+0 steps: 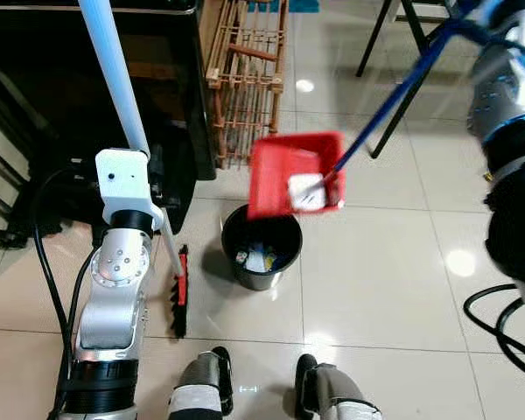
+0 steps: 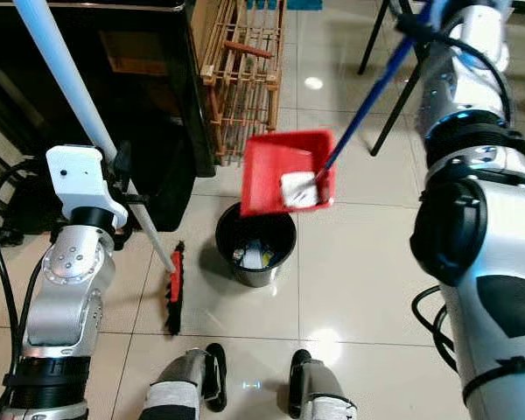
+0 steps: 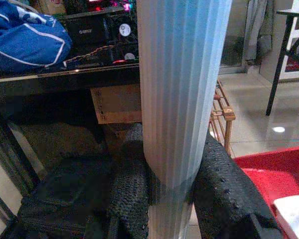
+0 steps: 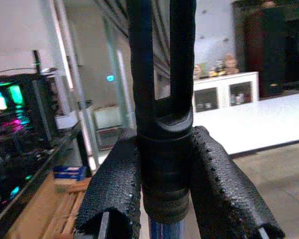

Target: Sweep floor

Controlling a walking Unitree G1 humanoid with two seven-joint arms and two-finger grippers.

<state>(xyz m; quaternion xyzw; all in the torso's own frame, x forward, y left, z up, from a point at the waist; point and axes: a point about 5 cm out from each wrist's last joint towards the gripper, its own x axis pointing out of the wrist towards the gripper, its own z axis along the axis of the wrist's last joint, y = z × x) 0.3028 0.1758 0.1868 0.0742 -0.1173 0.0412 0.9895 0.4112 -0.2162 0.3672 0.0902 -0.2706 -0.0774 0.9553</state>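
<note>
My left gripper (image 3: 174,196) is shut on the broom's pale blue-white pole (image 1: 114,79), which slants down to the red and black broom head (image 1: 181,293) resting on the tiled floor. My right gripper (image 4: 162,199) is shut on the dark top grip of the dustpan's blue handle (image 1: 394,96), high at the upper right. The red dustpan (image 1: 284,166) hangs tilted just above a black bin (image 1: 236,229). A flat white patch shows in the pan's lower corner. Scraps lie inside the bin.
A wooden rack (image 1: 245,70) stands behind the bin, beside a black desk (image 1: 61,96) on the left. Black table legs (image 1: 394,52) cross the far right. Cables (image 1: 494,319) trail on the floor at right. My feet (image 1: 214,389) stand close before the bin.
</note>
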